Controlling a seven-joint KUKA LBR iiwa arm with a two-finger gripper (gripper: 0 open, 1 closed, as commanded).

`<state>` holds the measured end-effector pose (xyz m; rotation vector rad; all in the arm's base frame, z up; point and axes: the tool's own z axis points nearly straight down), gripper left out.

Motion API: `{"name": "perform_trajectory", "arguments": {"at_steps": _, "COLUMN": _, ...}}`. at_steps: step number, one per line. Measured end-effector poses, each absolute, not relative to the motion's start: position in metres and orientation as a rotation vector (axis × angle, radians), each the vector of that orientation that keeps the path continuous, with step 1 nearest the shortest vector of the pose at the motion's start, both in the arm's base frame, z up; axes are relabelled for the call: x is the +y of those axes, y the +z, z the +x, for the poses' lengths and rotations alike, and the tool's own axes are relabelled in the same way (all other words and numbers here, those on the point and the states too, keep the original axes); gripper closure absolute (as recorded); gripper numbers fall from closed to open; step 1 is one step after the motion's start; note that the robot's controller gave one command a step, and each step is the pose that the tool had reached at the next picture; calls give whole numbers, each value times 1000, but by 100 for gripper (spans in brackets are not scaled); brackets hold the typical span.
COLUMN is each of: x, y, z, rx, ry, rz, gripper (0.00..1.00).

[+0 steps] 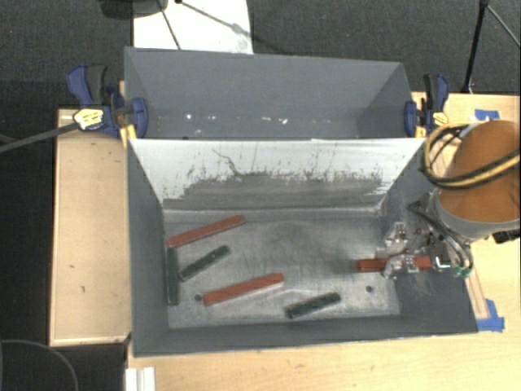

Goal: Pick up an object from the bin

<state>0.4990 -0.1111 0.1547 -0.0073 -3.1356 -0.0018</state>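
The gripper [398,261] sits over a short red stick [369,265] at the 3 o'clock side of the bin [148,243]. The stick's long axis runs 9 to 3 o'clock. I cannot tell whether the gripper is clenched on it.

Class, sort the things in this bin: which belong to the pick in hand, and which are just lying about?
In the job: gripper; right red stick, beneath the gripper.
Lying about: upper-left red stick; middle red stick; green stick by the left wall; slanted green stick; front green stick.
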Motion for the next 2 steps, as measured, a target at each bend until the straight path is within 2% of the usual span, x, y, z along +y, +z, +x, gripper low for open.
{"name": "perform_trajectory", "arguments": {"at_steps": 1, "x": -111, "y": 159, "z": 501, "rx": -3144, "ry": 1, "rz": 7, "gripper": 100}}
{"name": "perform_trajectory", "arguments": {"at_steps": 2, "x": -111, "y": 159, "z": 501, "rx": -3144, "ry": 1, "rz": 3, "gripper": 100}}
